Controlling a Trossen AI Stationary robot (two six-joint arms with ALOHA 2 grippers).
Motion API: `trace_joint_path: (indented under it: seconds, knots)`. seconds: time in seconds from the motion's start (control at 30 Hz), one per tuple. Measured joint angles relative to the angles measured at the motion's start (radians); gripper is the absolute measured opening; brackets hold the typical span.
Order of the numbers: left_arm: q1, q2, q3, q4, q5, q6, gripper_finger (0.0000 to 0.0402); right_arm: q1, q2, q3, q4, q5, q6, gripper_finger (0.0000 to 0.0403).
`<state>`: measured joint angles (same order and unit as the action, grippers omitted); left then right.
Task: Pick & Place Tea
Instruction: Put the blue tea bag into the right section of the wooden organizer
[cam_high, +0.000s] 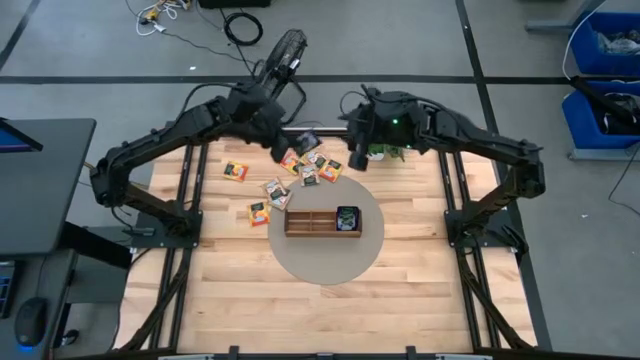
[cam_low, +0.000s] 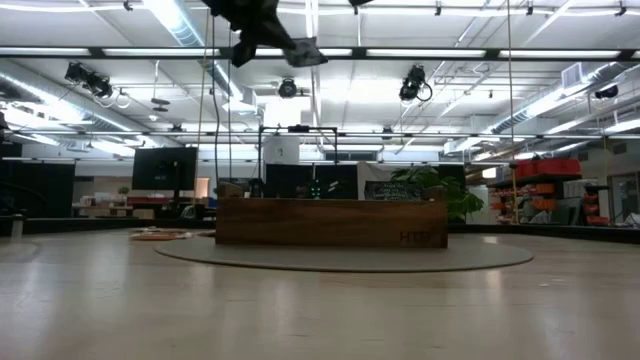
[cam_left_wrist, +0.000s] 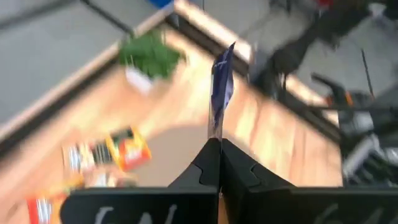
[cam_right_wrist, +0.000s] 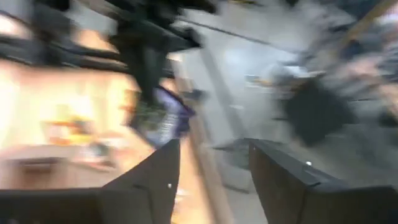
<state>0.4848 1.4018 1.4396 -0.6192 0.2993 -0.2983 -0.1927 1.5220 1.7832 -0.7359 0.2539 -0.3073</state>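
While the left gripper (cam_left_wrist: 214, 144) pinches a blue tea packet (cam_left_wrist: 221, 87) upright between closed fingers above the bench (cam_high: 420, 290), the right gripper (cam_right_wrist: 214, 163) seemingly hangs open, empty.

table (cam_high: 420, 300): light wood | round grey mat (cam_high: 325, 262): centre, under tray (cam_high: 320, 223) | tea packets (cam_high: 300, 170): scattered behind mat

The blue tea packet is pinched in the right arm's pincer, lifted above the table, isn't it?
Not quite: the left pincer pinches the blue tea packet, lifted above the table, as the left wrist view shows. The right pincer is open and empty.
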Motion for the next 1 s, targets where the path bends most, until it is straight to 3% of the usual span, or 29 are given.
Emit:
trace_joint_path:
  seconds: [0.17, 0.33, 0.53, 0.77, 1.0]
  knots:
    - [-0.041, -0.001, 0.0, -0.152, 0.041, 0.062, 0.0001, -0.027, 0.0, 0.0, -0.08, -0.277, 0.13, 0.0217]
    - [-0.121, -0.001, 0.001, -0.237, 0.045, 0.123, 0.0001, -0.06, 0.042, 0.0, -0.081, -0.415, 0.175, 0.0215]
    - [-0.206, -0.001, 0.001, -0.262, -0.033, 0.186, 0.0001, -0.082, 0.117, -0.001, -0.062, -0.617, 0.249, 0.022]
    - [-0.239, -0.001, 0.001, -0.279, -0.168, 0.213, 0.0001, -0.04, 0.221, -0.001, -0.006, -0.666, 0.272, 0.0225]
    - [-0.24, -0.001, 0.001, -0.286, -0.176, 0.228, 0.0001, -0.026, 0.275, -0.001, 0.119, -0.645, 0.308, 0.0217]
